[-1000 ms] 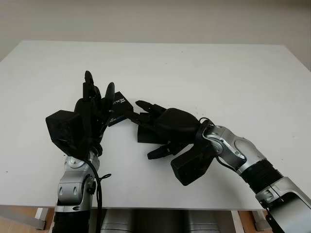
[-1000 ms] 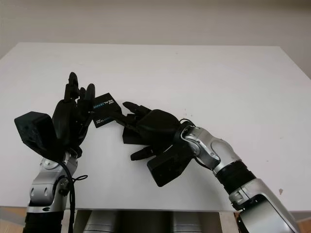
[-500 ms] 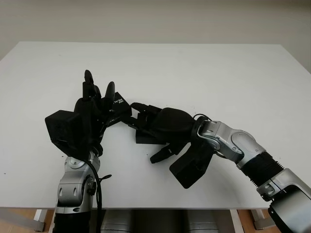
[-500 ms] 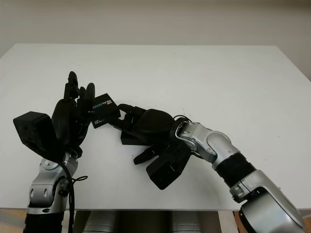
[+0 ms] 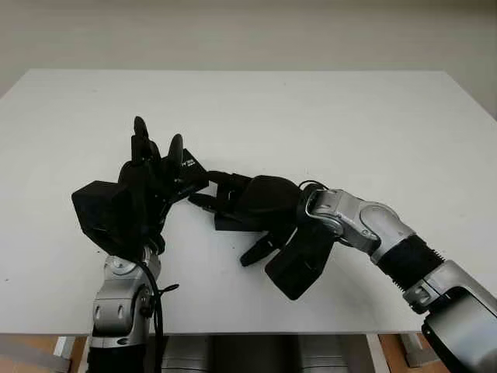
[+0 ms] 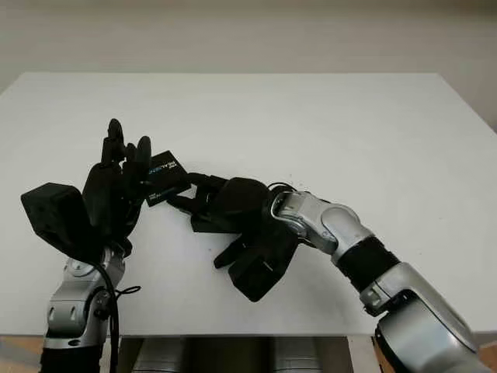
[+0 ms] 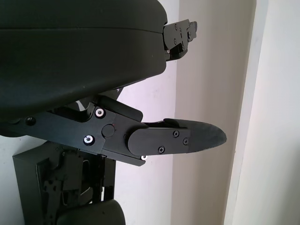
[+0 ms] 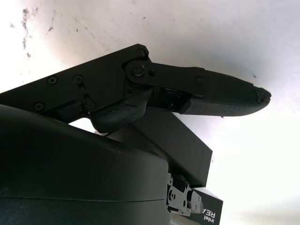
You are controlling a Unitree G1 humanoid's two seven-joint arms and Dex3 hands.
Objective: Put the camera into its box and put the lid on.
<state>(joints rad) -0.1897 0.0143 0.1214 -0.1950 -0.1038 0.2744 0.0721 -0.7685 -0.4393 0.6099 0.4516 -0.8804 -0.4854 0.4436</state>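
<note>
- Black lid (image 6: 161,179) with pale lettering lies by the open left hand (image 6: 116,190), on the white table (image 5: 326,116) at its near left
- Black box (image 8: 176,147) sits on the table under the right hand (image 5: 260,206), just right of the lid
- Right hand lies over the box, fingers (image 5: 203,200) reaching towards the lid; whether it grips the box cannot be told
- Right wrist view shows the lid's lettered corner beside the box
- Camera itself cannot be made out
</note>
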